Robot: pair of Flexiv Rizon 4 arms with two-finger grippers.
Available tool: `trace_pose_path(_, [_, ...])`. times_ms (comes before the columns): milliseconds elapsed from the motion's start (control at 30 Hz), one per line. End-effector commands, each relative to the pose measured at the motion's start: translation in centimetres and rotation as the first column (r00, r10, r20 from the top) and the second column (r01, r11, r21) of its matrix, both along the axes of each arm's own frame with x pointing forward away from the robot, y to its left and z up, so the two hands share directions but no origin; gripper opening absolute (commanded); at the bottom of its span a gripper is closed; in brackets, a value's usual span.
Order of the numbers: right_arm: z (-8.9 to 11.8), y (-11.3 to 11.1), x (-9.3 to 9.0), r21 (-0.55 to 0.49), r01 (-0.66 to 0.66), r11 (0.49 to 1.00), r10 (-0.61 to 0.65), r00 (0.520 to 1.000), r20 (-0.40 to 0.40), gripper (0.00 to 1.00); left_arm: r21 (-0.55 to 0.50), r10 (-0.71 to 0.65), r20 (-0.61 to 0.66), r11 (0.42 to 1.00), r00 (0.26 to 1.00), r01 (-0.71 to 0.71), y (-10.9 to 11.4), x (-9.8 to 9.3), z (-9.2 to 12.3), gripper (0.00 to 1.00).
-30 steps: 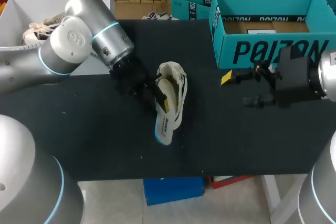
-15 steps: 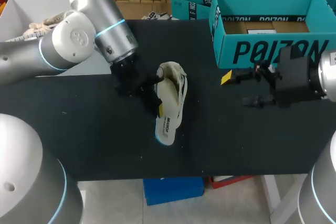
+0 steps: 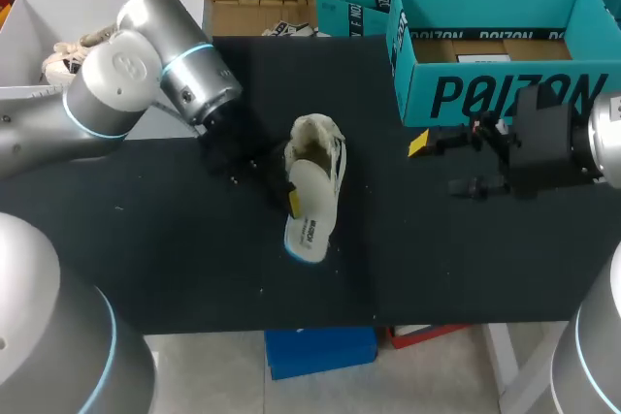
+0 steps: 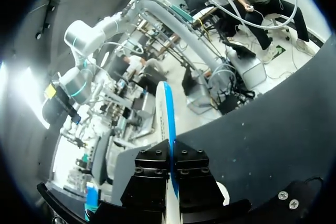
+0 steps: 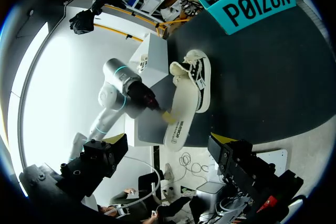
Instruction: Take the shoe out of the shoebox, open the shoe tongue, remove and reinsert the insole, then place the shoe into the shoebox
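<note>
Fingers of the left gripper (image 3: 290,198) clench the white, blue-tipped insole (image 3: 309,228) jutting toward 6 o'clock from the cream shoe (image 3: 324,139) — flatter than before; the right gripper (image 3: 437,165) gapes.

The black table (image 3: 466,259) has a white shoe (image 3: 316,133) lying in its middle and a blue-green shoebox (image 3: 495,94) at its far right corner.

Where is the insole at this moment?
Head view, mid-table: the insole sticks out of the shoe, pinched by the left end effector.
</note>
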State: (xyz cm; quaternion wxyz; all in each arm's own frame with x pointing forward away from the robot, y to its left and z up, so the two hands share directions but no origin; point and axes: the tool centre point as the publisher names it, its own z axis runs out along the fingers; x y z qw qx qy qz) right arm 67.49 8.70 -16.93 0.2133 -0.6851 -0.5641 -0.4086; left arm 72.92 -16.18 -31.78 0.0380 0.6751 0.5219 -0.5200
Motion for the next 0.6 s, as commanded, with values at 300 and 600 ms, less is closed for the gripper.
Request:
trace_pose_path(300, [-0.01, 0.05, 0.05, 0.0, 0.0, 1.0, 0.0, 1.0, 0.0, 1.0, -0.01, -0.034, -0.059, 0.999, 0.998, 0.034, 0.48, 0.27, 0.04, 0.0])
trace_pose_path(600, [-0.01, 0.05, 0.05, 0.0, 0.0, 1.0, 0.0, 1.0, 0.0, 1.0, 0.111, -0.157, 0.014, 0.982, 0.987, 0.155, 0.23, 0.74, 0.24, 0.0])
